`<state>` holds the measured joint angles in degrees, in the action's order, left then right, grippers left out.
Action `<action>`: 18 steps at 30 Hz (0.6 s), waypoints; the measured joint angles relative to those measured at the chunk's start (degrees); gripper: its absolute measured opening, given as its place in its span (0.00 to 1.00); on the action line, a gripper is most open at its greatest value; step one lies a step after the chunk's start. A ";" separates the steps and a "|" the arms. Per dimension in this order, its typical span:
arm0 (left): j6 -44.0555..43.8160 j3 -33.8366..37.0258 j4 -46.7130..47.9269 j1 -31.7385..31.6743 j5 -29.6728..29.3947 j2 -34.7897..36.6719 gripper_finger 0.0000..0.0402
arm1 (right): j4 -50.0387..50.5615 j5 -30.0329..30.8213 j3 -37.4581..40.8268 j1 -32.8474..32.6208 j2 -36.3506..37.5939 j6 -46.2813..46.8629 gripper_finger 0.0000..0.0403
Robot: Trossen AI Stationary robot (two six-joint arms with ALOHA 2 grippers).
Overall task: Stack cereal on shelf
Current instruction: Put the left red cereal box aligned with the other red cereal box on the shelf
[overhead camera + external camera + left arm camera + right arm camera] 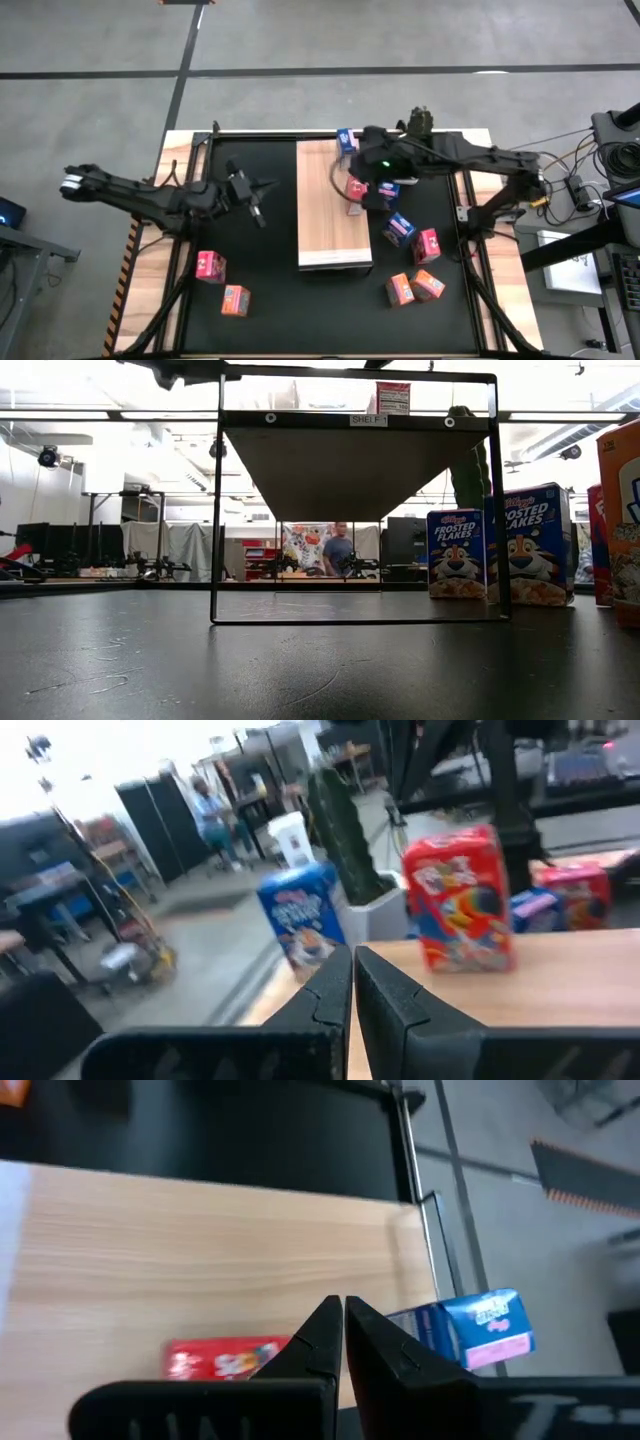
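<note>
Two cereal boxes [353,164] on the shelf [325,225], seven off.

Black mat [270,290] over table, frame centre; wooden shelf [325,235] at middle, red cereal box [355,188] and blue box [347,140] on it; other boxes [222,285] lower left and lower right.

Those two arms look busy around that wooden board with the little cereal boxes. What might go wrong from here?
The right gripper, shut and empty, hangs low over the shelf right by a red box; it might knock it over. A blue box sits at the shelf's far edge, so a nudge could push it off. The left gripper, also shut, must open before it can grasp anything.
</note>
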<state>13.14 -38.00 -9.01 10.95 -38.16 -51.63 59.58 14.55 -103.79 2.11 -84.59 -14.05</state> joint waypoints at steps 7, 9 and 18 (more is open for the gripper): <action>-20.98 -11.37 22.75 2.63 -0.75 -3.81 0.00 | -13.35 0.52 16.75 -4.13 11.12 0.01 0.02; -30.97 -16.03 31.83 2.33 -1.00 -5.36 0.00 | -17.42 0.97 21.22 -5.06 14.00 -0.03 0.02; -67.30 -35.30 75.49 2.22 8.24 -14.73 0.00 | -33.23 1.04 35.97 -7.49 23.22 -5.65 0.02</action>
<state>-54.16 -73.30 66.48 13.17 -29.93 -66.35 26.35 15.58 -67.82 -5.38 -61.37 -19.70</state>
